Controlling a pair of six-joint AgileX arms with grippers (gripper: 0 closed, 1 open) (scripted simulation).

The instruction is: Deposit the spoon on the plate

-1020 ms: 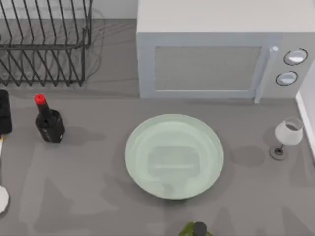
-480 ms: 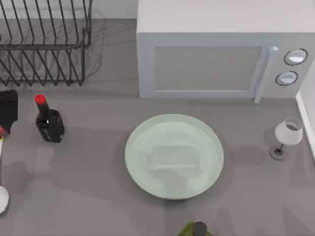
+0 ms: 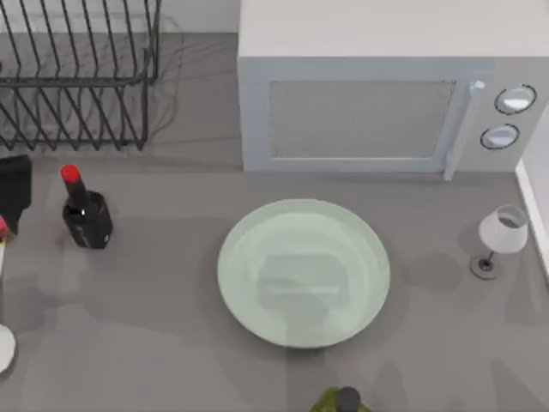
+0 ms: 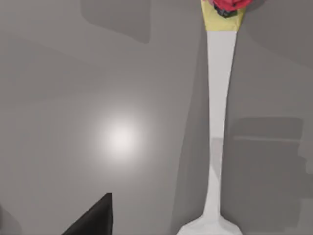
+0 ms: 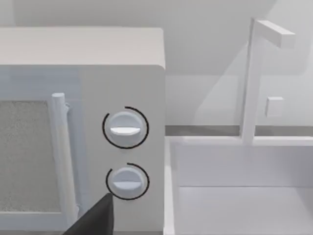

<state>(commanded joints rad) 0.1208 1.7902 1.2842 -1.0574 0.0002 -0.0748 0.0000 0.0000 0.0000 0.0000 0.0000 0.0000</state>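
The left hand (image 3: 13, 189) hangs at the 9 o'clock edge of the desk (image 3: 154, 343), just at the 12 o'clock end of the spoon (image 3: 3, 343); whether it is open or closed cannot be told, and nothing shows it gripping anything. The spoon lies flat on the desk along the 12-to-6 line, its red-and-yellow knob toward 12 and its white bowl toward 6. In the left wrist view the slim handle (image 4: 218, 122) runs straight down the frame, which suggests the hand is lined up over the handle for a pinch across its narrow width. The plate (image 3: 303, 273) sits empty at mid-desk, well apart from the spoon toward 3 o'clock. The dark bottle (image 3: 86, 215) stands between them, toward 10 o'clock of the plate, so a carry would best pass on its 6 o'clock side. The task appears to be at the reaching step, with the spoon not yet lifted. The right hand (image 5: 93, 218) is parked facing the microwave (image 3: 360, 112) dials; its state cannot be told.
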